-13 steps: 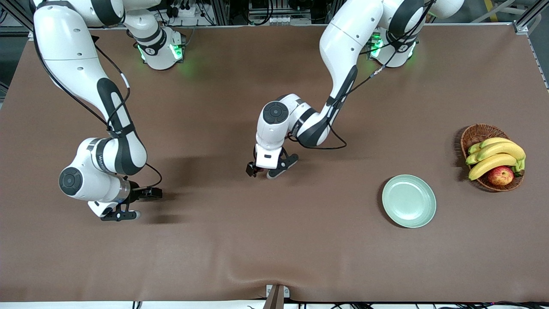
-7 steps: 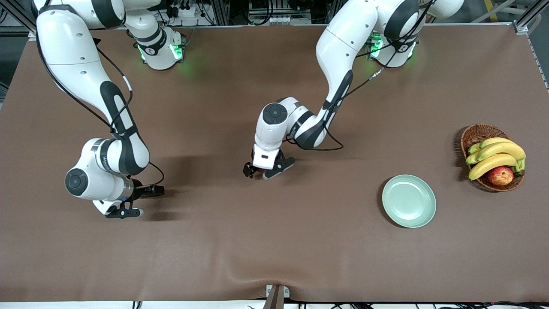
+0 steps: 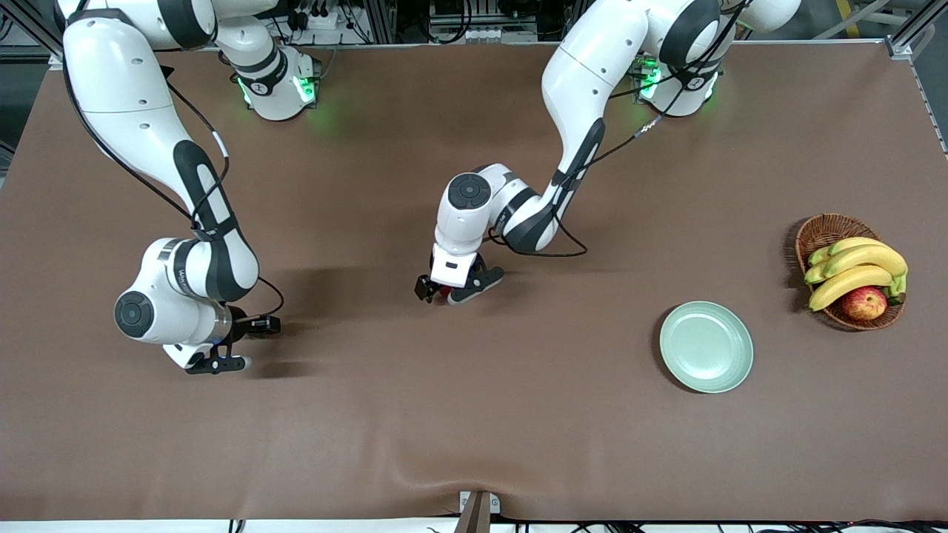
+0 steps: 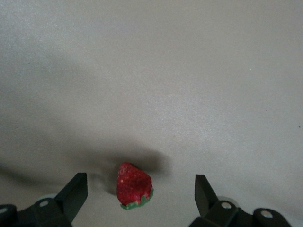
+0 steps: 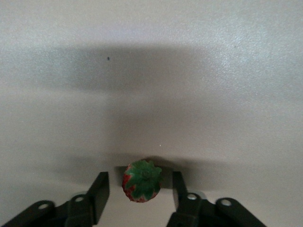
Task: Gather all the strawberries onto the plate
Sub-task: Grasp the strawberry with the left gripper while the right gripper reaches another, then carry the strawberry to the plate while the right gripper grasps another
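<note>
Brown worktop (image 3: 474, 414) carrying mint plate (image 3: 706, 346) toward the left arm's end. Left gripper (image 4: 139, 196), wide open, straddles a strawberry (image 4: 134, 185) mid-worktop. Right gripper (image 5: 137, 191), open, brackets another strawberry (image 5: 142, 180) without touching.

A strawberry (image 5: 142, 180), green cap showing, sits between the right gripper's (image 5: 138, 195) parted jaws, untouched.

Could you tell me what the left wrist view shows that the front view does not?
Only the left wrist view shows a whole strawberry lying on the table between the open left gripper fingers, untouched. Only the front view shows the plate, still without berries, the fruit basket and the right gripper. Both show the left gripper low over the brown table.
</note>
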You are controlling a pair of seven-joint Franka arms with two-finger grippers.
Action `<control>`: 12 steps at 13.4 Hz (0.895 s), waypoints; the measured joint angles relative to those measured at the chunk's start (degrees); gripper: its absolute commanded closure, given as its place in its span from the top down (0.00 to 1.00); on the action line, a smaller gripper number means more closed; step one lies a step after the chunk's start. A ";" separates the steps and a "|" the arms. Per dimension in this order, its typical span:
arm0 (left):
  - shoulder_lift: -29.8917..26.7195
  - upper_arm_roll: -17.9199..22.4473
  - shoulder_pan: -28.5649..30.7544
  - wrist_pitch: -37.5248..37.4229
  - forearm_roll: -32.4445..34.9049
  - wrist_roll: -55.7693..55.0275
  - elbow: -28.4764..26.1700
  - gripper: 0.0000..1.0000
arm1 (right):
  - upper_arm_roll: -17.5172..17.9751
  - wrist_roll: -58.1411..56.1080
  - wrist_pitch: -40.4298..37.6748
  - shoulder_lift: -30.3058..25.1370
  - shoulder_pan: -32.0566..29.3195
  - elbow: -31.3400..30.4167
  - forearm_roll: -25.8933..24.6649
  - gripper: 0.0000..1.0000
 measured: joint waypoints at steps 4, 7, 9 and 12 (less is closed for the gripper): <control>0.37 0.12 0.01 0.00 0.00 0.02 0.02 0.72 | 0.00 -0.10 -0.31 -0.03 0.02 0.02 -0.01 0.13; 0.38 0.12 0.00 0.00 0.00 0.06 0.08 0.60 | 0.00 -0.12 -0.29 -0.05 0.02 0.25 -0.01 0.13; 0.38 0.12 -0.01 0.00 0.00 0.06 0.11 0.29 | 0.00 -0.12 -0.25 -0.14 0.02 1.00 -0.01 0.12; 0.38 0.12 -0.07 -0.01 0.00 0.06 0.15 0.00 | 0.11 -0.13 -0.25 -0.53 0.19 2.73 -0.01 0.09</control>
